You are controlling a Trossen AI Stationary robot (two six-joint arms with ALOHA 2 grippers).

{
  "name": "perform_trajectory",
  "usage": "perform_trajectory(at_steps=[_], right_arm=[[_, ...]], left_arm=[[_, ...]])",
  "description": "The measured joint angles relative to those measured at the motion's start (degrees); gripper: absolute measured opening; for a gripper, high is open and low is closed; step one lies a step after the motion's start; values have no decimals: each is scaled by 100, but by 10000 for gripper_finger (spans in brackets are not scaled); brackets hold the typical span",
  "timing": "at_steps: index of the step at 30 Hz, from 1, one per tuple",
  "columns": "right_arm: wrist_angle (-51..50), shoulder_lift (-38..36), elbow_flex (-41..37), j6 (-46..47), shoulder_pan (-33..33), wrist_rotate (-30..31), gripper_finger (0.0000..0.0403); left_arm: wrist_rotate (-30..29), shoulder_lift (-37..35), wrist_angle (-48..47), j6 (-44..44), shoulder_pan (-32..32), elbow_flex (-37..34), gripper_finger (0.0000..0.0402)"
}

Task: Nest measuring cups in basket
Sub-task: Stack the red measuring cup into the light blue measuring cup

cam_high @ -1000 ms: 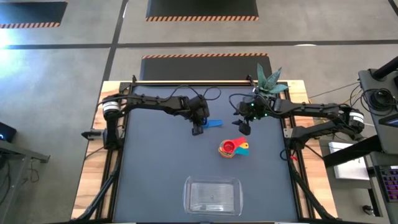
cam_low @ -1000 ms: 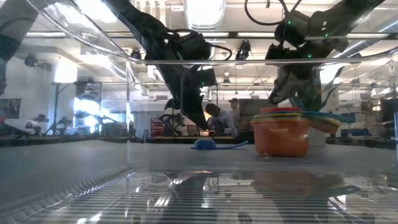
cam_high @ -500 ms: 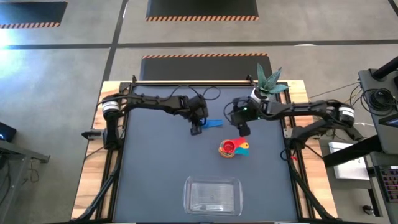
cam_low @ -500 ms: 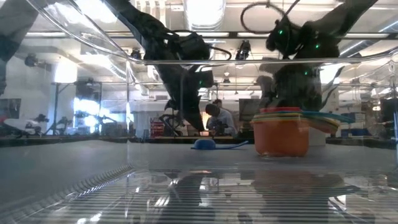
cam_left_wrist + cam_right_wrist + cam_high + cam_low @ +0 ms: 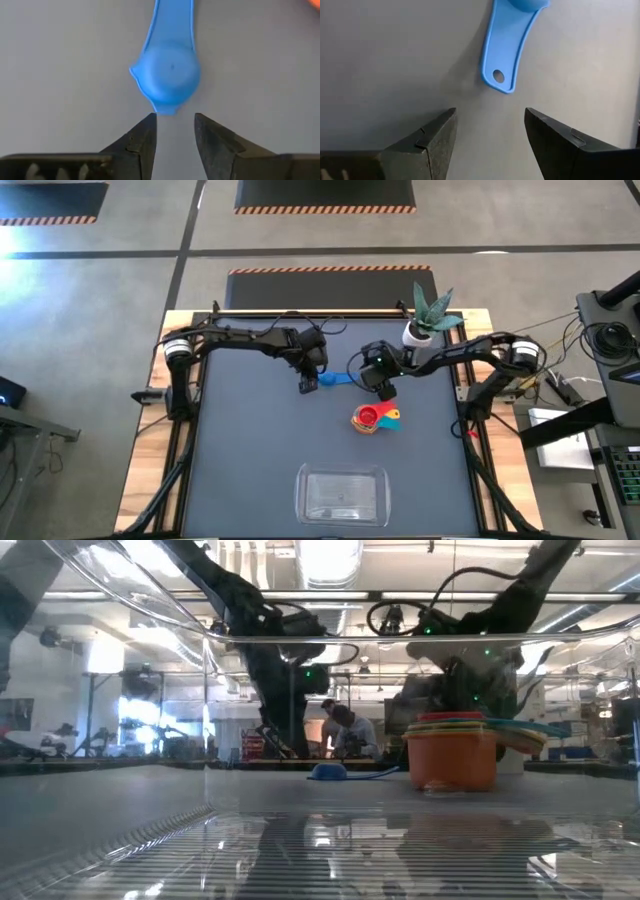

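From the left, I see my left tool (image 5: 174,132), fingers narrowly parted and empty, at the bowl end of the small blue plastic measuring cup (image 5: 335,379) lying flat on the dark desk (image 5: 250,450). Its handle runs rightward toward my right tool (image 5: 490,137), partly open, just past the handle's tip, so both sit equally near.

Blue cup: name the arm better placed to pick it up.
Right, probably. Its open tool faces the blue cup's flat handle, an easy part to pinch. The left tool, also open, sits at the rounded bowl end.
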Motion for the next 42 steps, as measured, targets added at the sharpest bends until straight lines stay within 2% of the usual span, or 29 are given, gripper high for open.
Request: perform_trajectory(at_steps=[12, 23, 27, 35, 42], right_arm=[[355, 538, 400, -421, 2, 28, 224], [709, 749, 483, -723, 15, 40, 220], [879, 747, 478, -729, 15, 47, 196], [914, 850, 478, -679, 11, 110, 118], [899, 934, 483, -666, 20, 289, 114]], left_arm=[[3, 11, 929, -218, 15, -642, 100], [78, 17, 1148, -197, 15, -689, 100], [149, 55, 1204, -159, 15, -689, 100], [183, 291, 1250, -152, 20, -663, 100], [177, 310, 1286, -152, 20, -671, 100]])
